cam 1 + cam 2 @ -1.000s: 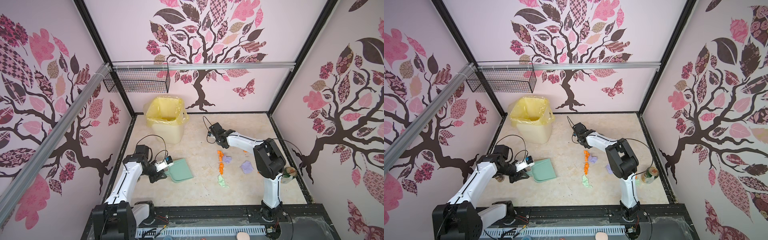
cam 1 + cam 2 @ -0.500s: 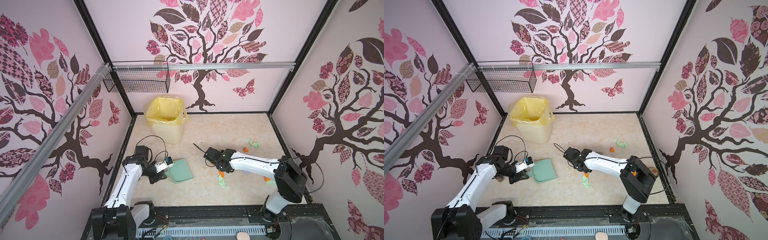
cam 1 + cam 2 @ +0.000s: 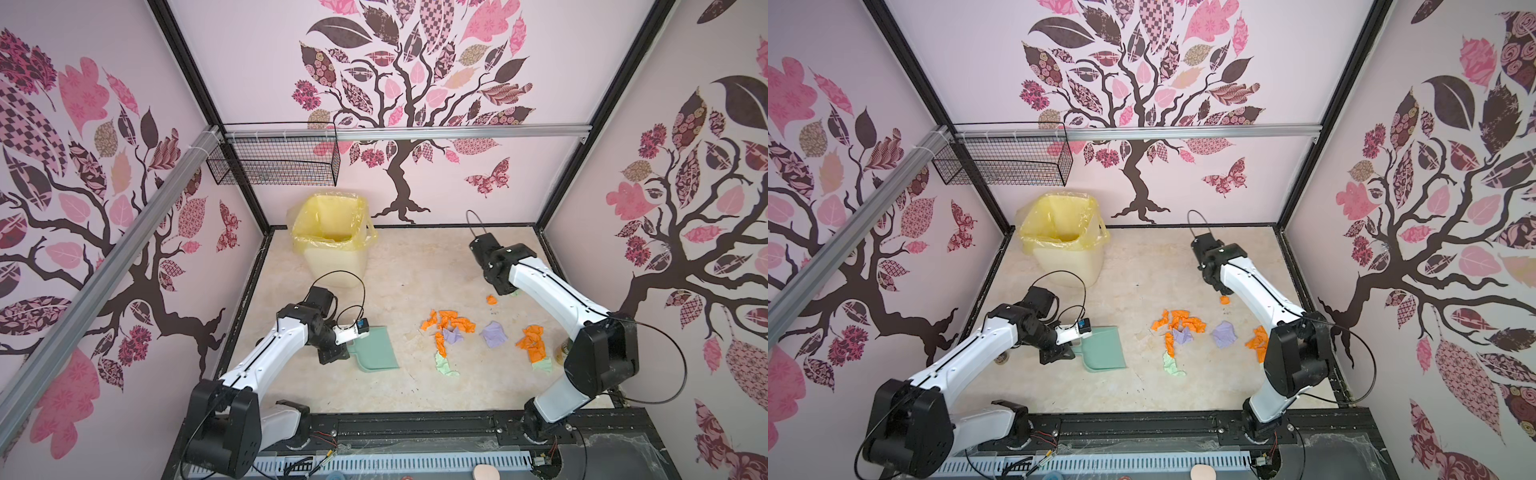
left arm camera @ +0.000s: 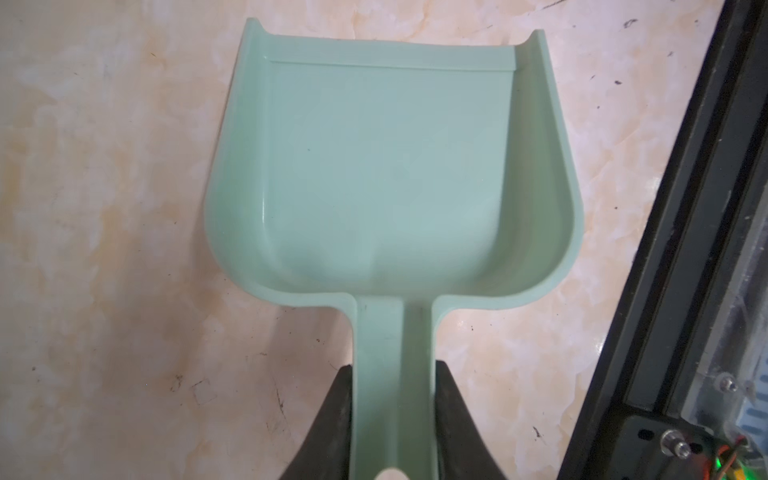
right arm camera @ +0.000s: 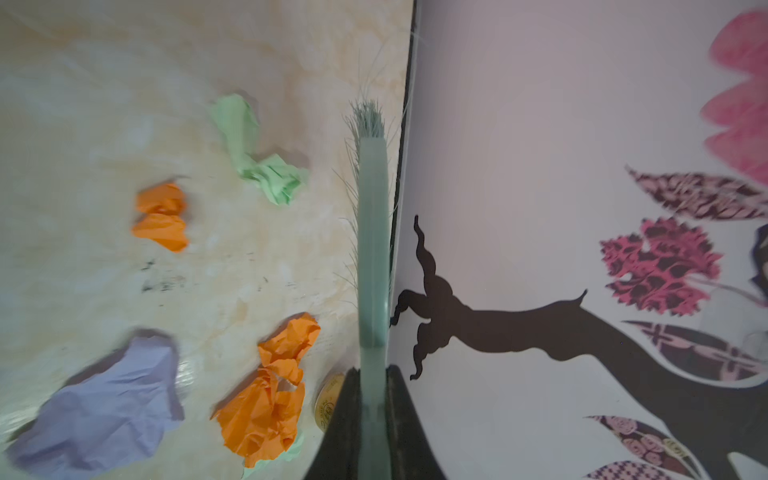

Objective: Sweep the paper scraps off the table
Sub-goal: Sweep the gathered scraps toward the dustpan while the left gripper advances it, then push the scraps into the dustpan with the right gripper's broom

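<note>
The left gripper is pinching the handle of the dustpan, whose mouth is lying flat on the surface and facing the paper scraps. The right gripper is pinching the brush beside the wall, probably for pushing them in.

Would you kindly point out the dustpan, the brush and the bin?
dustpan (image 4: 386,166): left wrist view, bare floor of the pan.
brush (image 5: 372,249): right wrist view, its green spine.
bin (image 3: 336,266): in a top view, front wall.
</note>
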`<act>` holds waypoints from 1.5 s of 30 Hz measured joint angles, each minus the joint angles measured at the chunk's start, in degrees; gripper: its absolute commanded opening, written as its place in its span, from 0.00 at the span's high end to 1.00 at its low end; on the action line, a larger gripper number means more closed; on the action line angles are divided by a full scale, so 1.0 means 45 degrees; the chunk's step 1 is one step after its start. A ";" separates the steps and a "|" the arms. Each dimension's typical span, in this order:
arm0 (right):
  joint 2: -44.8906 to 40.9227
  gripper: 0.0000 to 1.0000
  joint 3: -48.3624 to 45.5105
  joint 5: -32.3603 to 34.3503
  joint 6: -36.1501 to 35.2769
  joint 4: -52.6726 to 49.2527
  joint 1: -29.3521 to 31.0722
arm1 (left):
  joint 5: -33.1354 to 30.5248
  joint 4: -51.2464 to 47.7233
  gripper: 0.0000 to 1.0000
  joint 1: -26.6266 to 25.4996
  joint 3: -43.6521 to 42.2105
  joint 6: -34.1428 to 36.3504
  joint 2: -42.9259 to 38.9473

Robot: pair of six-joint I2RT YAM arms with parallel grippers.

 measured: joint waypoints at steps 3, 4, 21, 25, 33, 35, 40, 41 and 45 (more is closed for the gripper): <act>0.0432 1.00 -0.0078 -0.0296 -0.0374 0.0559 -0.0899 | -0.0204 0.0505 1.00 -0.0340 0.0413 -0.0408 0.0641; 0.0593 1.00 -0.0083 -0.0389 -0.0612 0.0899 -0.1039 | -0.0277 0.0685 1.00 -0.0423 0.0568 -0.0520 0.0767; 0.3483 1.00 0.0005 -0.0743 -0.3283 0.3963 -0.0126 | -0.0665 0.2263 1.00 -0.1467 0.1151 -0.1151 0.2327; 0.3473 1.00 -0.0291 -0.0724 -0.2827 0.3818 0.1122 | -0.0680 0.2438 1.00 -0.1710 0.1195 -0.1219 0.2429; 0.3084 1.00 -0.1647 -0.0622 -0.0967 0.3045 0.3016 | -0.0816 0.2803 1.00 -0.2565 0.1205 -0.1564 0.2555; 0.2822 1.00 -0.1666 -0.0753 -0.0364 0.2555 0.3385 | -0.0894 0.2905 1.00 -0.2822 0.1214 -0.1690 0.2628; 0.2623 1.00 -0.1030 -0.1676 0.1379 0.1073 0.4201 | -0.1015 0.3128 1.00 -0.3342 0.1224 -0.2006 0.2764; 0.2618 1.00 -0.0816 -0.1919 0.1778 0.0777 0.4337 | -0.1030 0.3167 1.00 -0.3424 0.1234 -0.2079 0.2783; 0.2467 1.00 -0.0423 -0.2739 0.3089 -0.0049 0.4828 | -0.1054 0.3269 1.00 -0.3672 0.1355 -0.2331 0.2856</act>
